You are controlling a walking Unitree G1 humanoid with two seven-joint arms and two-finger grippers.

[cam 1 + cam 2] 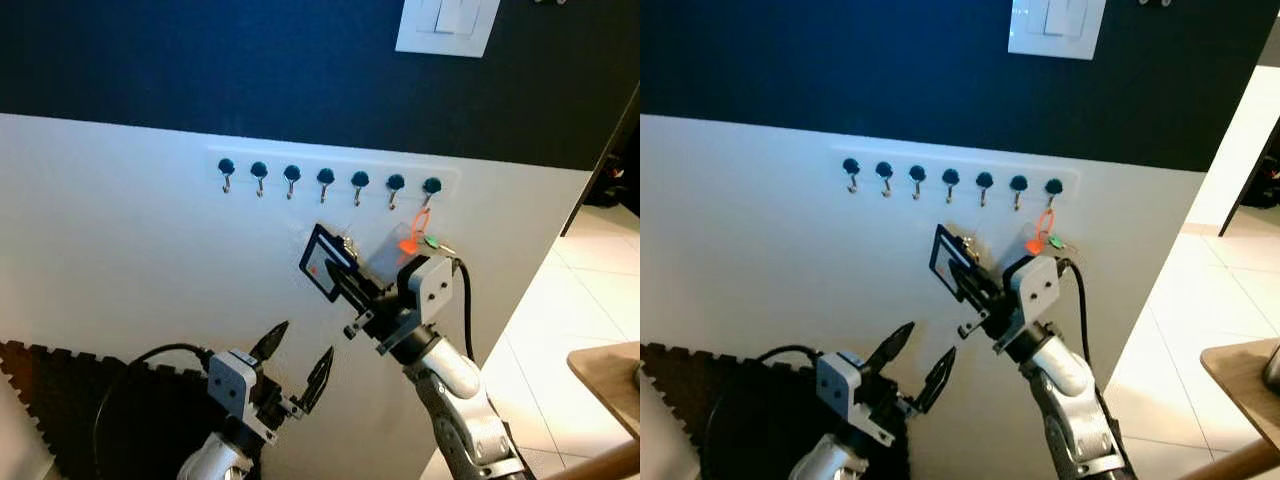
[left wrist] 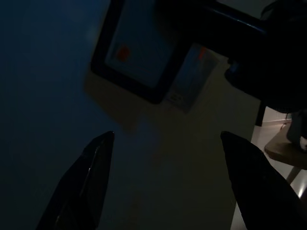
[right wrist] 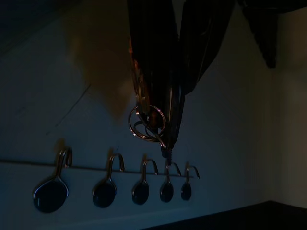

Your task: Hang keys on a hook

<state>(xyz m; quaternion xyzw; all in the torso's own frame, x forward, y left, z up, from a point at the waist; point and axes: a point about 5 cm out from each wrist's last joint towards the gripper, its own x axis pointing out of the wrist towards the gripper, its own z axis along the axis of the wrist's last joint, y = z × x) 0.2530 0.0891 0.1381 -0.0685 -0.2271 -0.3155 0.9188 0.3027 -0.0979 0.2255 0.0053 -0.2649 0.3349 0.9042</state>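
A white rail on the wall carries several small hooks with dark knobs, seen also in the right wrist view as hooks. My right gripper is raised just below the rail's middle, shut on a bunch of keys. From it stick out a black-framed card tag, a clear tag and a metal key ring. The ring hangs a little short of the hooks and touches none of them. My left gripper is lower down by the wall, open, with nothing between its fingers.
An orange tag with a green piece hangs from the rightmost hook. A white light switch sits on the dark upper wall. Black foam mat at lower left, a wooden table corner and tiled floor at right.
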